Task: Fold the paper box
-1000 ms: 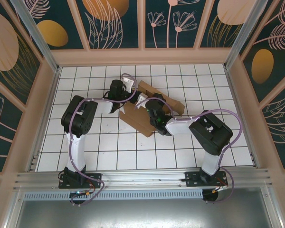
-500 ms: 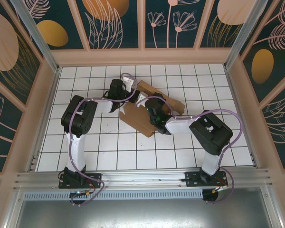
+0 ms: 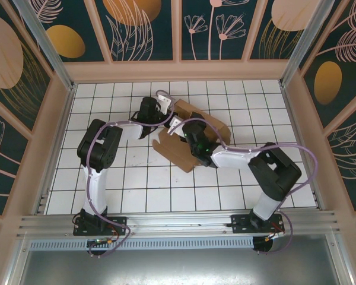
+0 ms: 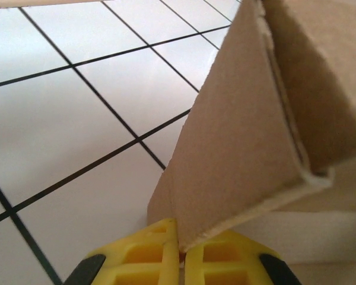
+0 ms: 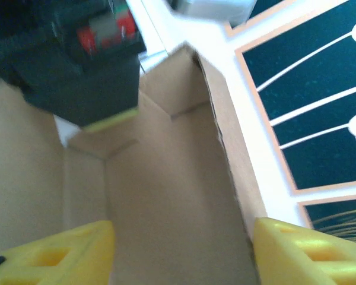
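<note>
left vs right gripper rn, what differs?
Jaws: the left gripper is shut; the right gripper stands wide open.
Grip: the left gripper pinches a corner of the paper box; the right gripper clamps nothing, its fingers spread over the box's inner panels.
Place: the left gripper works at an outer edge of the box, the right gripper over its inside.
Shared: yellow fingers, both at the box.

A robotics lab's test cell: the left arm [image 3: 94, 178] and right arm [image 3: 276, 175] are standing bolted to an aluminium rail [image 3: 178, 223], facing a white gridded tabletop [image 3: 148, 196] that floral wall panels [image 3: 145, 32] are enclosing.
</note>
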Controlling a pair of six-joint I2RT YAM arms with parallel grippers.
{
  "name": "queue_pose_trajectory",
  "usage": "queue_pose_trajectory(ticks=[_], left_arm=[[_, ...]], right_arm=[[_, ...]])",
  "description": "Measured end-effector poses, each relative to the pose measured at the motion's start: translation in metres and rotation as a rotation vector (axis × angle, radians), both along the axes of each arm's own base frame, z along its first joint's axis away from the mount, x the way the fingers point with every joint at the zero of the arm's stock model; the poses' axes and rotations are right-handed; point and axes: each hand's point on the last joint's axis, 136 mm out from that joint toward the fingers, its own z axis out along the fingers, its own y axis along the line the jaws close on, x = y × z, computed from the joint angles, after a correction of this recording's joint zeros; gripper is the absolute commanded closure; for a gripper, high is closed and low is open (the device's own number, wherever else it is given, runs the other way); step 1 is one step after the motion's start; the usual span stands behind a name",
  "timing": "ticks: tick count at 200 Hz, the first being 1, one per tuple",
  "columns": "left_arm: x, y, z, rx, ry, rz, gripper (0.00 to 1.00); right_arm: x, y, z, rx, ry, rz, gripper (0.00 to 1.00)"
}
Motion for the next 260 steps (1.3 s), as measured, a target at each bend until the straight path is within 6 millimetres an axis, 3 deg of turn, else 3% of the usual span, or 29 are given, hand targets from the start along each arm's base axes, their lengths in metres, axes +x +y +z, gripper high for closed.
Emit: queue_pose_trajectory(ticks=[37,65,93,118,132,147,167,184,229,260], left_arm=[[0.001,-0.004,0.003,0.007,-0.008,-0.01,0.93],[0.002,-0.003,0.005,0.011,-0.01,-0.005,0.93],[0.004,-0.001,0.003,0.024,-0.012,0.006,0.93],[0.006,0.002,0.001,0.05,-0.019,0.023,0.93],[0.006,0.005,0.002,0.068,-0.025,0.03,0.92],[0.005,0.008,0.005,0.083,-0.032,0.037,0.92],[0.001,0.013,0.01,0.097,-0.043,0.051,0.92],[-0.005,0.017,0.014,0.099,-0.046,0.057,0.92],[-0.018,0.02,0.005,0.131,-0.033,0.076,0.91],[-0.03,0.017,-0.009,0.149,-0.011,0.071,0.91]], right_arm=[[-0.024,0.014,0.033,0.25,0.104,0.116,0.26],[-0.033,0.009,0.069,0.488,0.158,0.171,0.26],[-0.035,-0.015,0.105,0.782,0.236,0.217,0.25],[-0.013,-0.058,0.125,1.045,0.284,0.143,0.26],[0.004,-0.074,0.124,1.148,0.345,0.066,0.27],[0.032,-0.077,0.124,1.224,0.434,-0.015,0.27],[0.072,-0.066,0.126,1.269,0.559,-0.07,0.27],[0.092,-0.05,0.114,1.276,0.675,-0.089,0.29],[0.103,-0.018,0.041,1.285,0.958,-0.164,0.29],[0.105,0.005,0.016,1.265,1.067,-0.155,0.3]])
